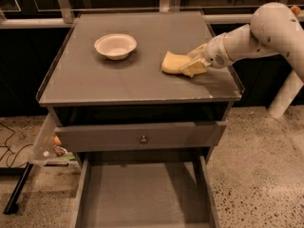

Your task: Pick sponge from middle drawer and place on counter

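Sponge (172, 62) rests on the right part of the counter (118, 82), its right end clasped by the gripper (189, 63) reaching in from the right; white bowl (115, 46) sits well apart to its left; middle drawer (142, 194) stands pulled out below

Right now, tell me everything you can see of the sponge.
The sponge is a small pale yellow pad, soft-looking, with a curled edge. It lies low on the right part of the grey counter, apart from the white bowl. The end effector meets its right end, partly hiding it.
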Controlling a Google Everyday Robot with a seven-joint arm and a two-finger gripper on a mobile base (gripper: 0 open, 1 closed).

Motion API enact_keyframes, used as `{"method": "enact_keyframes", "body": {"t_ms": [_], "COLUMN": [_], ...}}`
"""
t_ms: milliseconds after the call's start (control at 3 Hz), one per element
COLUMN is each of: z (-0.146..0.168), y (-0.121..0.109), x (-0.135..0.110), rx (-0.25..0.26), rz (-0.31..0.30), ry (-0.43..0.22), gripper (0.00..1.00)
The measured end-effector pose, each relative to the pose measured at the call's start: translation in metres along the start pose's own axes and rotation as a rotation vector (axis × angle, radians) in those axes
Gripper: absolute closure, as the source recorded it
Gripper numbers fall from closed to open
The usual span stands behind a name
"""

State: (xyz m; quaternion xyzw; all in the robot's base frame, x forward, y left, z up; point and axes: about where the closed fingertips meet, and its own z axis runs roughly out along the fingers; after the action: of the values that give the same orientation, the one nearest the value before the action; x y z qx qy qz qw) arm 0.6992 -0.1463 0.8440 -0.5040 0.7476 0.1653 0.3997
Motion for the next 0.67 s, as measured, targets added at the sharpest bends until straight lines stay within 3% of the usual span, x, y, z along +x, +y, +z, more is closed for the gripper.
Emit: {"method": "enact_keyframes", "body": {"t_ms": [667], "z": [0.0001], "y": [0.0], "x": [0.0], "rx": [0.0], "rz": [0.0], "ry": [0.0], "gripper": [0.49]}}
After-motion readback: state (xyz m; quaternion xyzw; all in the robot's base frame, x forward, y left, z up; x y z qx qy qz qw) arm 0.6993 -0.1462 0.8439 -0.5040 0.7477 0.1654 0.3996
